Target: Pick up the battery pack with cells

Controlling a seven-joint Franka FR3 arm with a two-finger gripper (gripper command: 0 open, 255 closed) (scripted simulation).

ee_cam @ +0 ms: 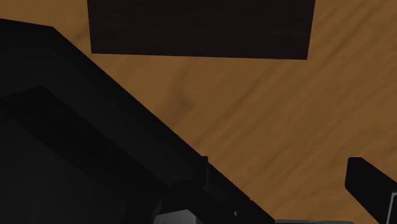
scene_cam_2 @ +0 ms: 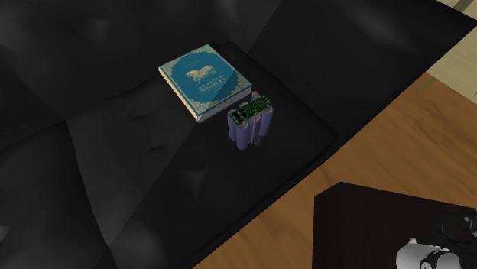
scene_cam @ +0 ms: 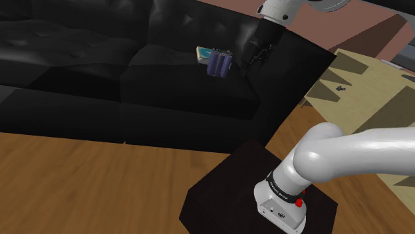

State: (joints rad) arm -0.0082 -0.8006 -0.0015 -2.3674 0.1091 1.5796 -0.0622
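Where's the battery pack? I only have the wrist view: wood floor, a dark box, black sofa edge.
Observer: The battery pack is on the black sofa seat, beside the corner of a teal book.
Operator: Which way from the gripper?
Observer: In the shoulder view the gripper hangs to the right of the battery pack, apart from it.
Operator: How does it sit?
Observer: It stands upright, with a green circuit board on top.
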